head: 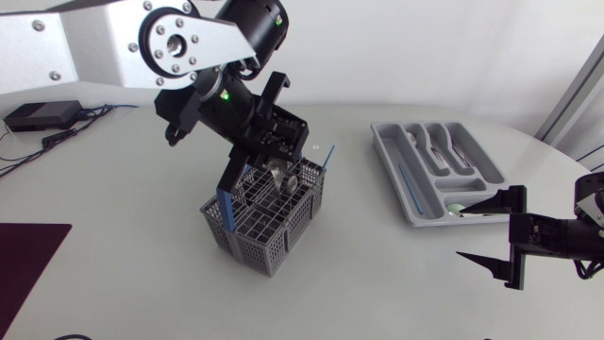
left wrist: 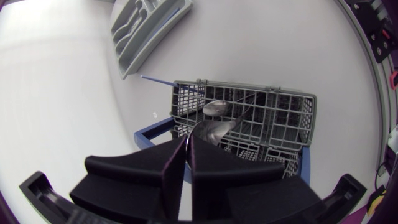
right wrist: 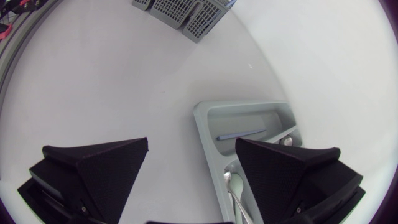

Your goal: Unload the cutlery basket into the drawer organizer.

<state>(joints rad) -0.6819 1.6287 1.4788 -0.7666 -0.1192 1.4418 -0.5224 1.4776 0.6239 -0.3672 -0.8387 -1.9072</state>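
Note:
The grey wire cutlery basket (head: pixel 267 222) with a blue handle stands mid-table. My left gripper (head: pixel 274 178) reaches down into it from above. In the left wrist view the left gripper (left wrist: pixel 188 140) is shut on the edge of a steel spoon's bowl, whose thin handle runs away from the fingertips down into the basket. A second spoon (left wrist: pixel 215 107) and a thin blue stick (left wrist: pixel 159 80) stand in the basket (left wrist: pixel 292 102). The grey drawer organizer (head: pixel 389 151) lies at the right with cutlery in it. My right gripper (head: pixel 464 232) hovers open near its front corner, holding nothing.
In the right wrist view the organizer (right wrist: pixel 205 134) holds a blue stick (right wrist: pixel 242 134) and spoons (right wrist: pixel 227 180), just ahead of the open right gripper (right wrist: pixel 193 168). A black box (head: pixel 42 115) with cables sits back left. A dark mat (head: pixel 28 264) lies front left.

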